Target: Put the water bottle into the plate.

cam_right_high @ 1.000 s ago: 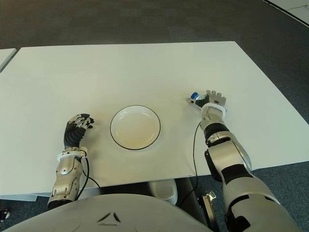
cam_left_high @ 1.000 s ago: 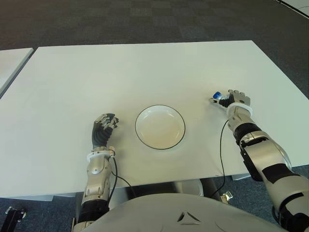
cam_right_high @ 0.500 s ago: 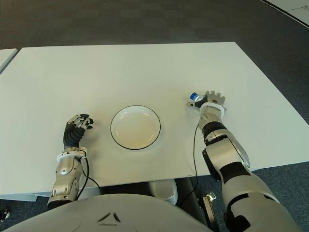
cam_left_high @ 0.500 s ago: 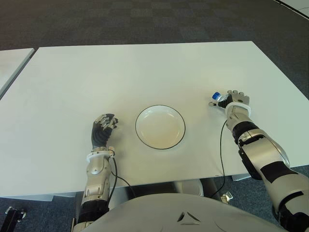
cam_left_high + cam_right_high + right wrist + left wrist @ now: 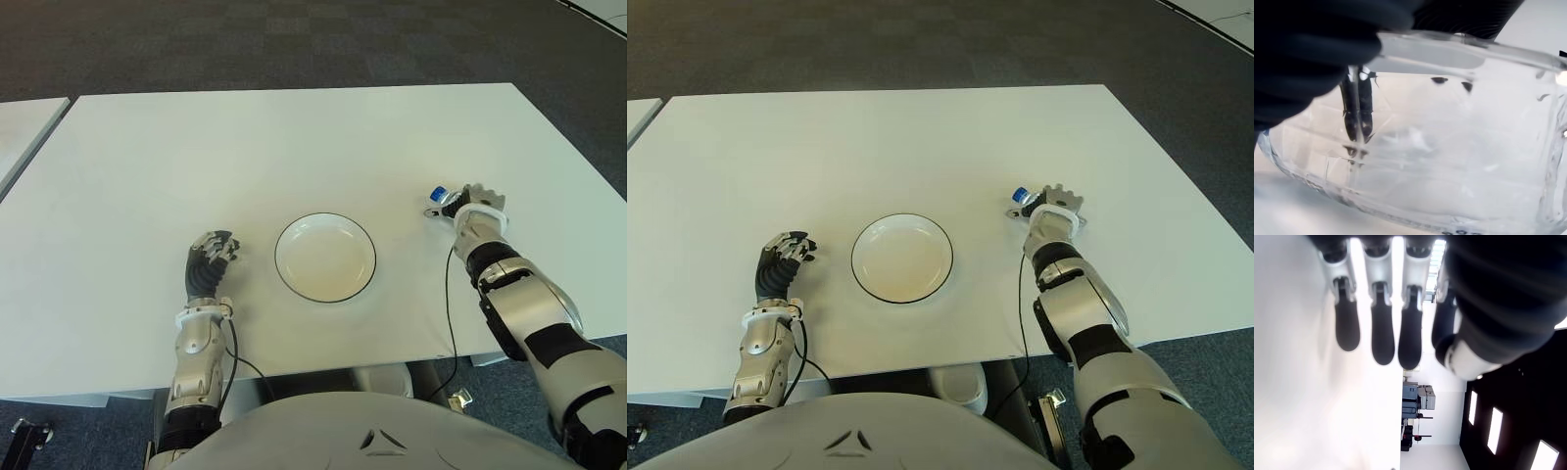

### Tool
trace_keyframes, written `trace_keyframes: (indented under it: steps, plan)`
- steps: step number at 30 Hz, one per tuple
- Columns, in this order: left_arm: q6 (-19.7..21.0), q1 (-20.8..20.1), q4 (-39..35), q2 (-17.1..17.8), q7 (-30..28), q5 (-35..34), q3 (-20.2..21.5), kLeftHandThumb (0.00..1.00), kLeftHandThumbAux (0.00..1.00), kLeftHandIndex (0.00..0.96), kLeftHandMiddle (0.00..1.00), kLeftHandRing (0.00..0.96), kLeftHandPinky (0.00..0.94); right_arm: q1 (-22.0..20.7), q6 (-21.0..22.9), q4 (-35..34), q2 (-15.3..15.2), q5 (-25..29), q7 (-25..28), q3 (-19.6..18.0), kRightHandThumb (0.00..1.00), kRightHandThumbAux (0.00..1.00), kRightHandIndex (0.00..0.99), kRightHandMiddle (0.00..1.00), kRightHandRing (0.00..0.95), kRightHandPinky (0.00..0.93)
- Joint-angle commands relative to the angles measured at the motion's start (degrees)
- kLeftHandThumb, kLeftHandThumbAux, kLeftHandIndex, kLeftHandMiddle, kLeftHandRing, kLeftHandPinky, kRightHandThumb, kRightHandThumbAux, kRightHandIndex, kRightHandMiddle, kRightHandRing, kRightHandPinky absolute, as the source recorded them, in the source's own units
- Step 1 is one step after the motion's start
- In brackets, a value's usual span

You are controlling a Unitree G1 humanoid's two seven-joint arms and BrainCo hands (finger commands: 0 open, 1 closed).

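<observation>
A clear water bottle [image 5: 1449, 147] with a blue cap [image 5: 440, 193] is in my right hand [image 5: 470, 204], right of the plate. In the right wrist view dark fingers [image 5: 1312, 44] wrap the transparent body, and the hand is closing on it. In the eye views only the cap shows past the hand. I cannot tell whether the bottle touches the table. The white plate with a dark rim [image 5: 324, 214] sits in front of me at the table's middle, with nothing in it. My left hand [image 5: 211, 257] shows left of the plate, fingers [image 5: 1383, 333] relaxed and holding nothing.
The white table [image 5: 294, 137] stretches wide beyond the plate. A second white table edge [image 5: 24, 122] shows at far left. Dark carpet [image 5: 294, 39] lies beyond the far edge. A black cable [image 5: 451, 294] runs down from the right wrist.
My right hand has edged slightly to the left with the bottle in it. The left hand and the plate have not moved.
</observation>
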Motion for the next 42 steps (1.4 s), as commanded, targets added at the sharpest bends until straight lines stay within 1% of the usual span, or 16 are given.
trace_keyframes:
  steps: [1,4,8,17,24,30,35,42]
  plan:
    - [1.37,1.13,-0.14,0.17,-0.49,0.06,0.32,0.706,0.715,0.428,0.513,0.490,0.487,9.53,1.04,3.92,5.58,6.52,-0.56,-4.70,0.717,0.696,0.438,0.723,0.733,0.765]
    - [1.38,1.32,-0.41,0.15,-0.50,0.00,0.36,0.706,0.715,0.428,0.511,0.492,0.489,10.13,-0.13,4.24,6.14,7.95,-3.07,-6.80,0.722,0.700,0.438,0.768,0.776,0.811]
    - [1.42,1.55,-0.75,0.13,-0.51,-0.02,0.35,0.706,0.716,0.428,0.512,0.495,0.491,10.41,-1.38,4.34,6.13,9.00,-4.68,-8.73,0.725,0.702,0.437,0.799,0.812,0.849]
    - [2.10,1.82,-1.30,0.15,-0.30,0.16,0.33,0.706,0.715,0.429,0.519,0.495,0.490,10.51,-3.16,4.65,5.92,9.36,-4.73,-10.86,0.726,0.706,0.435,0.831,0.852,0.895]
    - [2.05,1.85,-1.38,0.14,-0.29,0.15,0.39,0.706,0.715,0.429,0.507,0.485,0.481,10.41,-3.76,4.63,6.09,9.16,-5.01,-11.86,0.726,0.708,0.434,0.843,0.868,0.902]
    - [2.27,1.85,-1.48,0.10,-0.23,0.10,0.42,0.706,0.714,0.429,0.503,0.486,0.486,10.35,-4.97,4.11,6.32,9.21,-6.41,-12.64,0.725,0.710,0.433,0.844,0.868,0.896]
    - [2.46,1.54,-1.18,0.22,-0.05,0.29,0.51,0.705,0.715,0.429,0.504,0.485,0.483,11.01,-8.77,2.97,6.48,10.12,-9.57,-14.28,0.722,0.712,0.433,0.840,0.860,0.881]
    - [2.39,1.23,-0.89,0.29,-0.35,0.16,0.58,0.705,0.715,0.429,0.507,0.487,0.485,10.89,-12.08,1.04,6.07,10.68,-12.02,-15.32,0.721,0.713,0.439,0.830,0.844,0.849]
